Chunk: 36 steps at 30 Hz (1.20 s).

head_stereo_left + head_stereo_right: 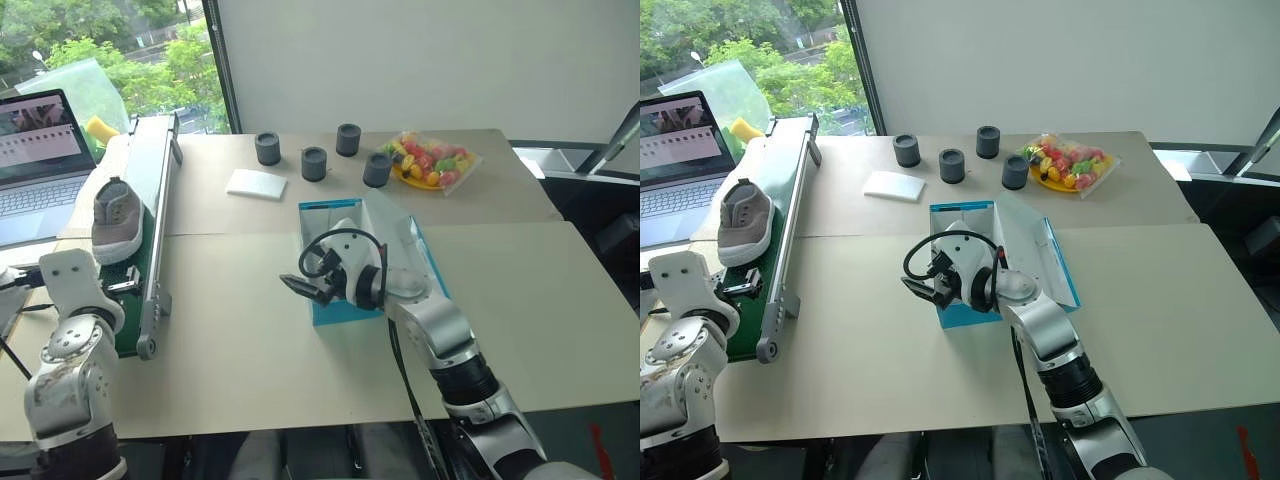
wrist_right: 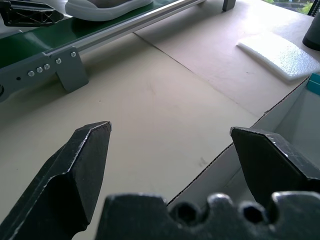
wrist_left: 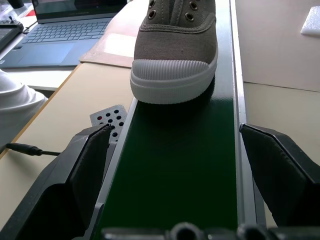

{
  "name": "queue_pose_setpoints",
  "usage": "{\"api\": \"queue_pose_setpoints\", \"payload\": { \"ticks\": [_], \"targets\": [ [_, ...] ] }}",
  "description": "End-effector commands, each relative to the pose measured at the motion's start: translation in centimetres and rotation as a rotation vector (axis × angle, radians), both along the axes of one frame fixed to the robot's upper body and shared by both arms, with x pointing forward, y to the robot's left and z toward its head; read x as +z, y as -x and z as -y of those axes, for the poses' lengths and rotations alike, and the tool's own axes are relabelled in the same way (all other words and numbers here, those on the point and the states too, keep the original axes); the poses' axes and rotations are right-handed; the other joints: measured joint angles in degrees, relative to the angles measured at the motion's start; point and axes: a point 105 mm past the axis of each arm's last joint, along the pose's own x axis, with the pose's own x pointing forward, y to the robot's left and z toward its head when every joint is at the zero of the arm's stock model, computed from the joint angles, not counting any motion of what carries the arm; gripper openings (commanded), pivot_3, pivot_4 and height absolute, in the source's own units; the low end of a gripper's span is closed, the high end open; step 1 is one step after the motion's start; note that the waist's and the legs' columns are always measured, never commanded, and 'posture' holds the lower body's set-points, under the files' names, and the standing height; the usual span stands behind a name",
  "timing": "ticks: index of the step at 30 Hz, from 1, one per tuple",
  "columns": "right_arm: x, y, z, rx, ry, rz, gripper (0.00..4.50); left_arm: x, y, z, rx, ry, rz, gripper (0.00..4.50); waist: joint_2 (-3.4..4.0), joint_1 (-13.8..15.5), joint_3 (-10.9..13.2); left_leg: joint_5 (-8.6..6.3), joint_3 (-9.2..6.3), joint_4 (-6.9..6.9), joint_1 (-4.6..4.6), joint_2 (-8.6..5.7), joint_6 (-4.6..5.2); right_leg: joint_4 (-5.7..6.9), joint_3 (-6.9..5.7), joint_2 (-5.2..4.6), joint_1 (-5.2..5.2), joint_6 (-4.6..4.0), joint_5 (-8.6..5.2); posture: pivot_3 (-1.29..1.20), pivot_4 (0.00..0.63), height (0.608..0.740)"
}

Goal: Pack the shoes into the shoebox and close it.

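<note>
Fingers of the left gripper (image 3: 172, 150) are spread wide and hold nothing; the green belt (image 3: 175, 180) runs between and beneath them. Directly ahead of the fingertips, apart from them, a grey shoe (image 3: 175, 47) stands upright on the belt, white toe cap toward the gripper. Beyond the belt's far side lies a laptop (image 1: 35, 150).

Fingers of the right gripper (image 1: 305, 288) are likewise spread and empty. They hang over the near left wall of the box (image 1: 345, 310), partly above the table (image 2: 165, 110). In the right wrist view one finger (image 2: 272, 165) sits over the box's white interior, the other over bare table. The box is open; whether anything lies inside cannot be told, as the arm covers much of it. Past the box are a white pad (image 1: 257, 183), four dark cups (image 1: 314, 163) and a bag of coloured pieces (image 1: 432, 162).

Status, as judged:
- One shoe is visible, still on the belt, not yet gripped.
- The second shoe's place cannot be told.
- Remaining: grip the shoe, carry it to the box, place it, close the lid.
</note>
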Motion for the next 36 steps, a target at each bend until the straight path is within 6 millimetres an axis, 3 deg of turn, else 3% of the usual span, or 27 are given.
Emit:
{"api": "queue_pose_setpoints", "payload": {
  "ticks": [1,12,25,29,36],
  "targets": [
    [2.1,0.2,-0.1,0.011,-0.042,0.056,4.50,0.7,0.2,-0.5,0.016,-0.020,0.010,4.42,0.00,0.0,0.0,0.00,0.00,0.00,0.00,0.00,0.00,0.00,0.00,0.00,0.00,0.00,0.00,0.00,0.150,0.740],
    [2.7,0.3,0.0,0.007,-0.062,0.047,4.50,0.0,0.6,-0.8,0.035,0.000,-0.018,4.42,-0.01,0.0,0.0,0.00,0.00,0.00,0.00,0.00,0.00,0.00,0.00,0.00,0.00,0.00,0.00,0.00,0.150,0.740],
    [4.7,-0.7,0.8,-0.030,-0.109,0.058,4.50,0.0,0.4,-0.4,0.016,0.053,-0.014,4.42,-0.01,0.0,0.0,0.00,0.00,0.00,0.02,0.00,0.00,0.01,0.00,-0.01,0.01,0.00,0.00,0.00,0.150,0.740],
    [5.2,-0.9,0.9,-0.036,-0.122,0.062,4.50,0.0,0.5,-0.3,0.015,0.061,-0.014,3.40,-0.01,0.0,0.0,0.00,0.00,0.00,0.03,0.00,0.00,0.03,0.02,-0.01,0.00,0.00,0.00,0.00,0.150,0.740],
    [5.6,-1.0,1.0,-0.038,-0.130,0.063,4.50,0.0,0.5,-0.2,0.009,0.073,-0.016,1.06,-0.01,0.0,0.0,0.00,0.00,-0.01,0.04,0.00,0.00,0.03,0.02,0.00,0.01,0.00,0.00,0.00,0.150,0.740]
  ]
}}
